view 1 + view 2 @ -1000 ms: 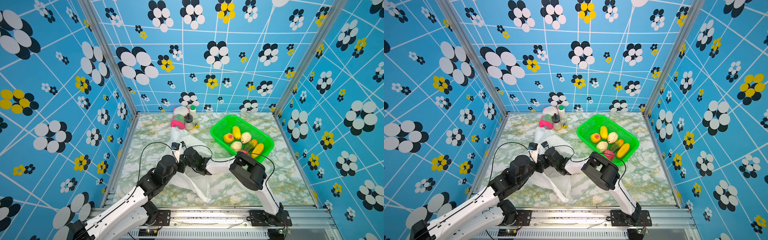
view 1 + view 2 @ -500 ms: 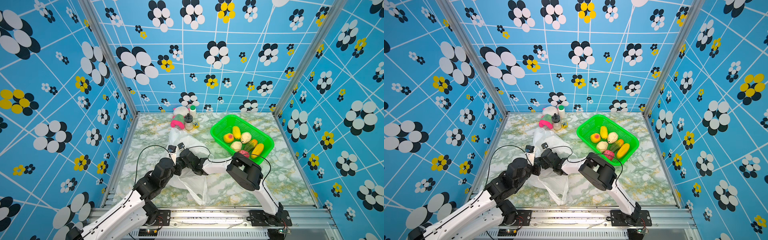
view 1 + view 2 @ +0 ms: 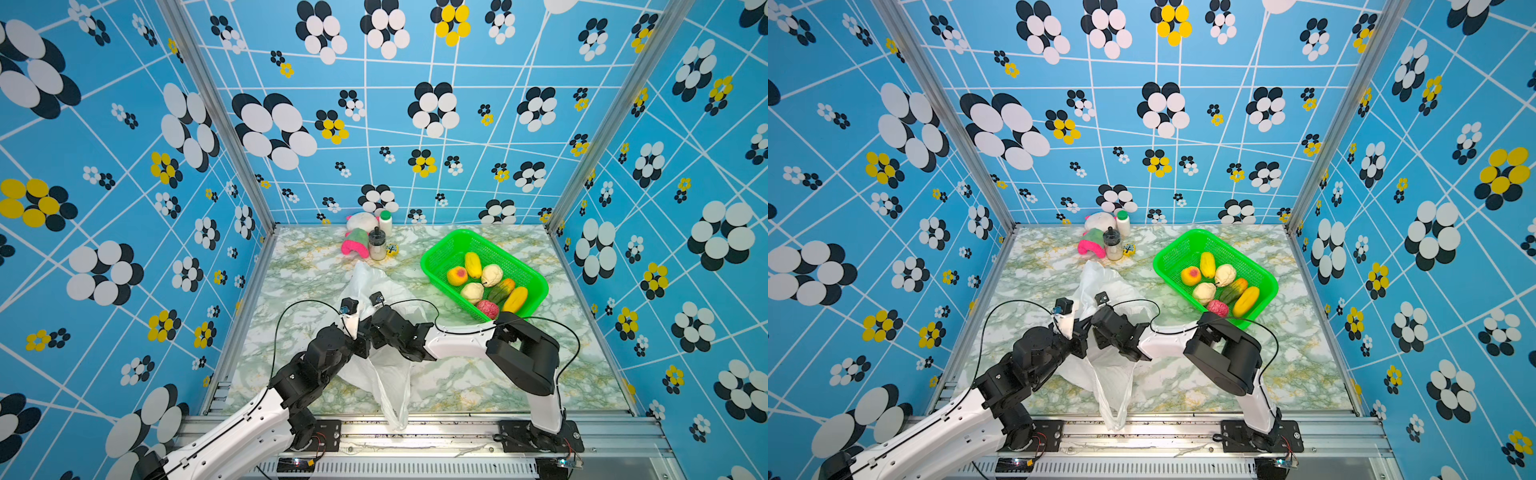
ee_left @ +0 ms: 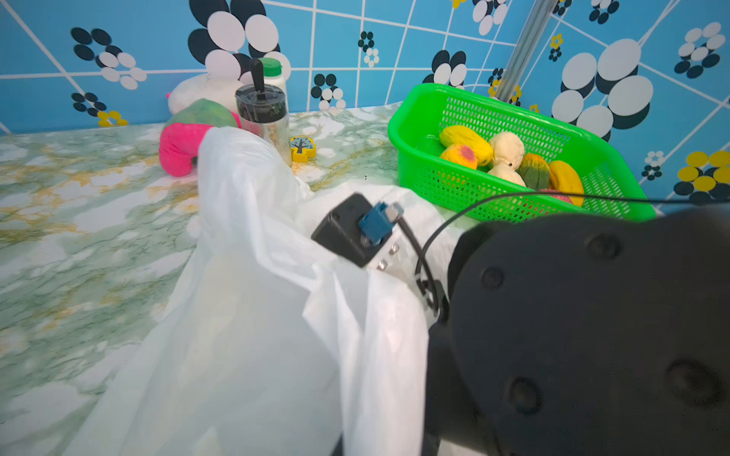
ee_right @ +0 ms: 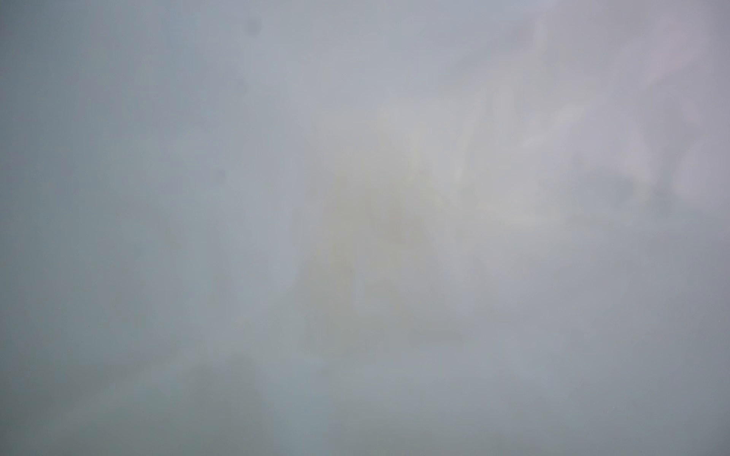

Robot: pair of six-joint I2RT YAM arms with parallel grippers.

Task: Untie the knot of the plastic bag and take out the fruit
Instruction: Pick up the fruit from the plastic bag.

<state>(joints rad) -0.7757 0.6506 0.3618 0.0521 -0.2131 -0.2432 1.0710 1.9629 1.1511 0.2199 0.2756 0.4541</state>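
The left arm (image 3: pixel 291 382) and right arm (image 3: pixel 457 343) meet over the plastic bag (image 3: pixel 388 374). The bag lies crumpled near the front middle of the marbled surface (image 3: pixel 478 382), one end trailing over the front rail. The left jaws are closed, with film rising beside them; whether they pinch it cannot be told. The right jaws are buried in the bag, so their state cannot be told, and that arm's wrist camera sees only grey haze. The fruit (image 3: pixel 473 266), seven pieces, sits in the green basket (image 3: pixel 505 259) at the right rear, just clear of the bag.
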